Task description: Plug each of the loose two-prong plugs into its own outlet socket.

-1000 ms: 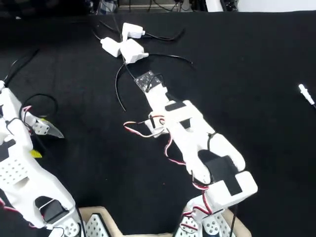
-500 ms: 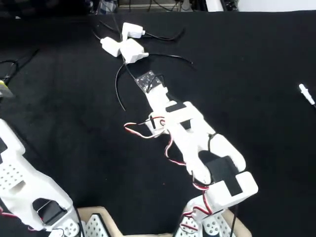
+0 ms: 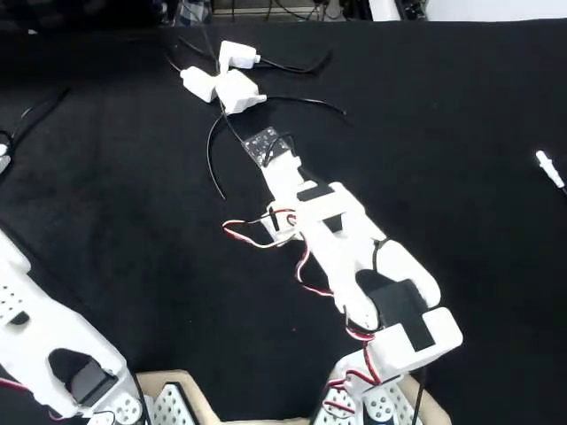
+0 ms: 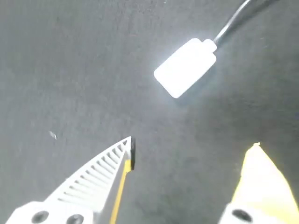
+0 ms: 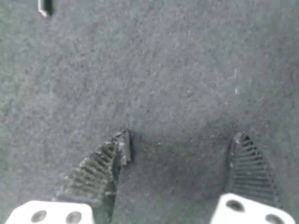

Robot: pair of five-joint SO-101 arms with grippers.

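A white plug (image 4: pixel 185 67) on a black cable lies flat on the black cloth, just beyond my left gripper (image 4: pixel 191 150), which is open and empty above the cloth. My right gripper (image 5: pixel 181 139) is also open, with bare cloth between its fingers. From above, the right gripper (image 3: pixel 266 145) sits mid-table, a short way in front of a cluster of three white socket and plug pieces (image 3: pixel 223 83) with black cables at the back. Another small white plug (image 3: pixel 549 168) lies alone at the far right.
Thin black cables (image 3: pixel 213 159) curve across the cloth around the right gripper. A cable end (image 5: pixel 43 6) lies ahead of it. The left arm's white body (image 3: pixel 44 345) fills the front left corner. A tan base (image 3: pixel 177 390) sits at the front edge.
The left arm has swung out to the left, carrying its gripper past the high view's left edge. The right arm has not moved.
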